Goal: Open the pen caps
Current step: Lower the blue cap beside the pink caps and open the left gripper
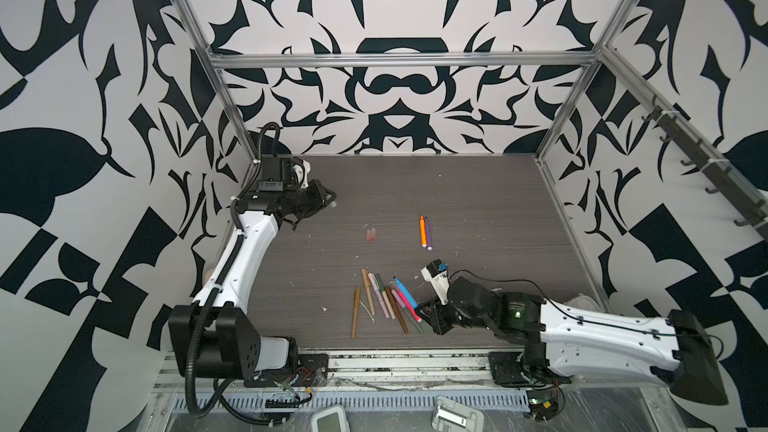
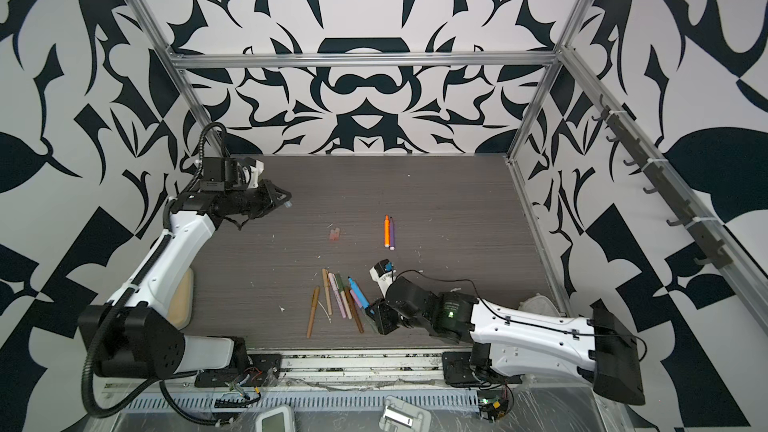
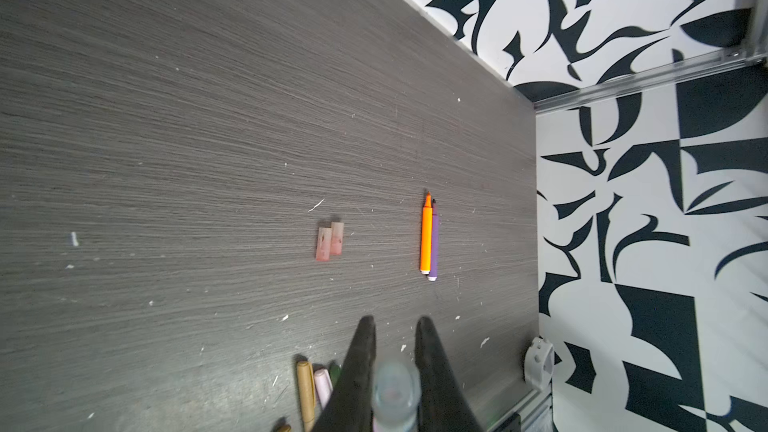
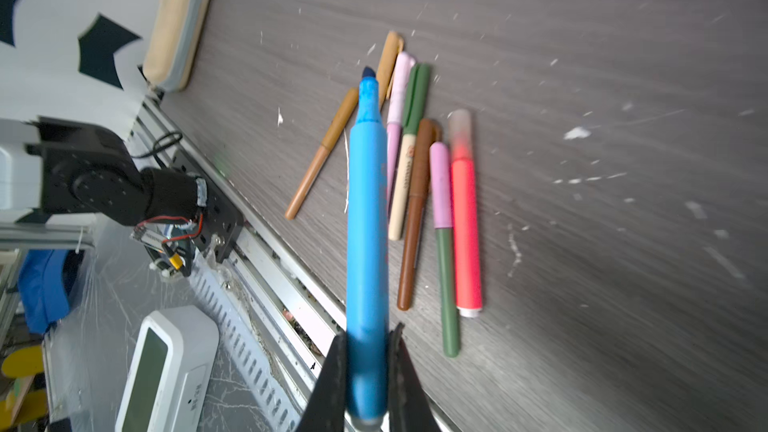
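My right gripper (image 4: 369,332) is shut on the back end of a blue pen (image 4: 368,222). Its dark tip is bare and points toward the table's left. In both top views that blue pen (image 1: 405,295) hangs over a pile of capped pens (image 1: 384,301) near the front edge. My left gripper (image 3: 395,322) is shut on a translucent pen cap (image 3: 395,388), held at the back left (image 1: 331,198). Two pinkish-clear pen caps (image 3: 330,243) lie side by side mid-table. An orange and a purple pen (image 3: 428,238) lie uncapped to their right.
The pile holds tan, pale pink, olive and brown pens, plus a red-pink pen (image 4: 466,222) with a clear cap. A tan pad (image 4: 174,31) lies at the left edge. A white device (image 4: 166,367) and a metal rail (image 1: 395,361) are beyond the front edge. A white round object (image 3: 538,363) sits far right.
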